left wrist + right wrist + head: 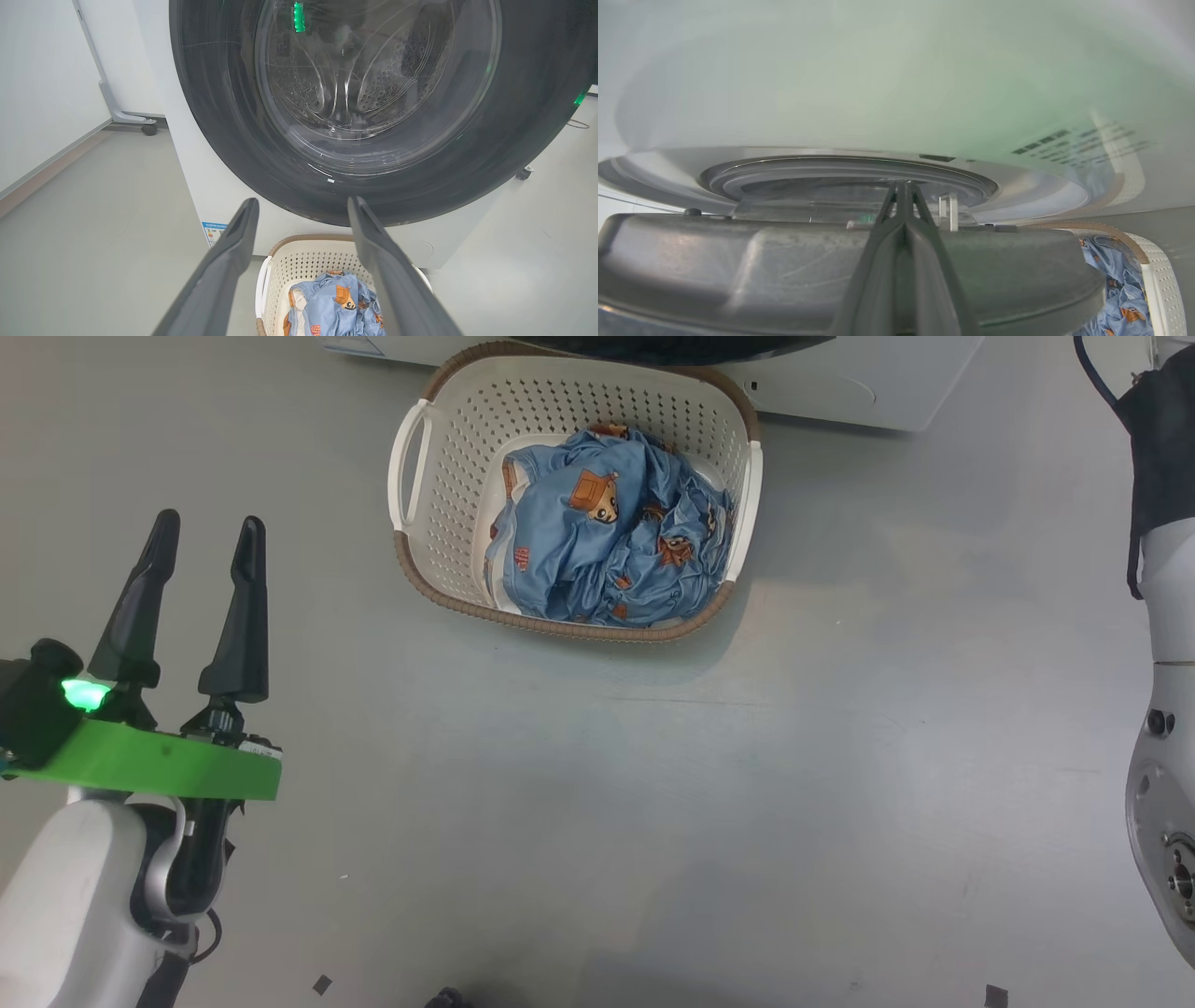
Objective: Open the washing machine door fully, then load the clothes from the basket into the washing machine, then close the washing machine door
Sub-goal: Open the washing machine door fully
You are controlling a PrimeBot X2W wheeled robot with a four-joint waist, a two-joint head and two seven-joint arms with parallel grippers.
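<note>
Right gripper (903,185): long dark fingers pressed flat together, nothing held, tips over rim of large round glossy black door (738,261), poking into gap before big white front-loading washer (878,84). Door only ajar! Hook behind rim, sweep wide along hinge arc, no slipping. Left gripper (209,523) spread wide, empty, forearm low, fingers aimed forward. Ahead, below its tips: cream perforated plastic basket (448,504), light blue printed clothes (607,541) inside.

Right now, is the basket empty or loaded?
Loaded. The clothes lie in a crumpled heap inside the basket, covering most of its bottom.
</note>
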